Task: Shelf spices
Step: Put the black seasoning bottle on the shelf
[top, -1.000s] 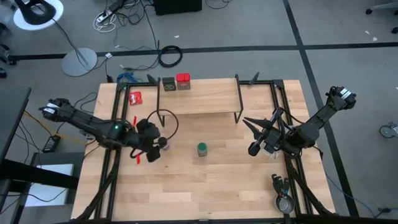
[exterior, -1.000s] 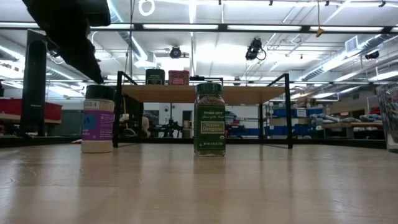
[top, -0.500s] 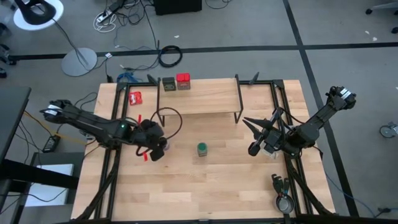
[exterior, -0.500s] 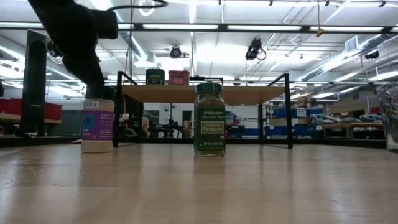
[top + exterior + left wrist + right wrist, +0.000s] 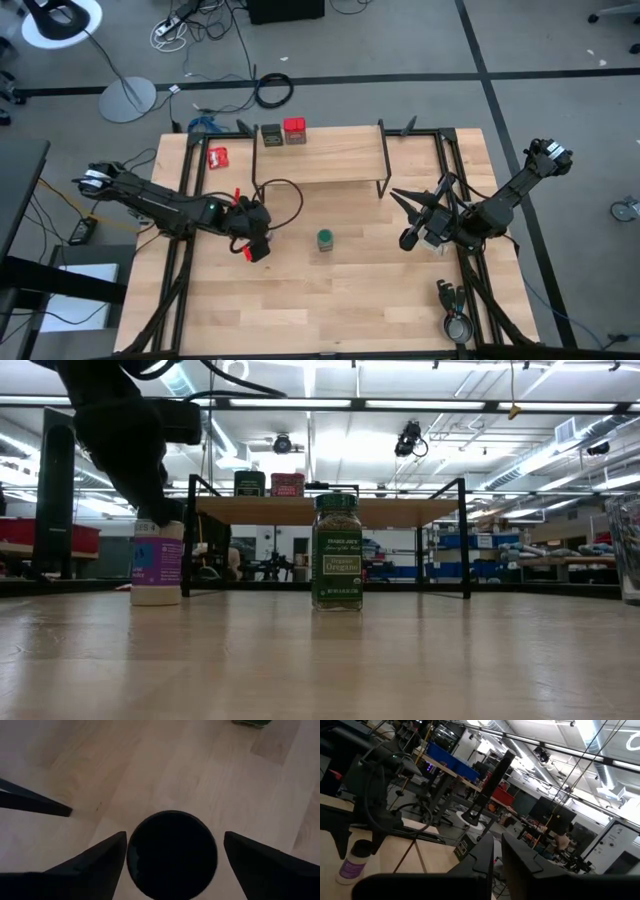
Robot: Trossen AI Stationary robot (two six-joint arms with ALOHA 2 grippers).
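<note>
Since the earlier frames the left arm had come down, bringing the left gripper (image 5: 256, 238) closer to the cap of the dark-capped white jar (image 5: 157, 565). Its fingers (image 5: 95, 865) stood wide apart, one on each side of the jar's dark round cap, with a gap showing between cap and fingers, so nothing was clamped. In the low view the gripper sat at the level of the cap, hiding the top of the jar, while the jar itself stood upright on the table (image 5: 330, 290). The green jar (image 5: 325, 239) stood upright at about 3 o'clock from the left gripper, near but apart from it, between the two arms. The shelf (image 5: 320, 155) lay at about 1 o'clock from that gripper, toward the far edge, with the dark olive square tin (image 5: 271, 133) and the red square tin (image 5: 294, 130) side by side at its left end. A flat red-and-white packet (image 5: 219, 156) lay on the table just left of the shelf. The right gripper (image 5: 408, 238) waited at the table's right side, at 3 o'clock from the green jar, its fingers (image 5: 485, 857) drawn nearly together and holding nothing.
</note>
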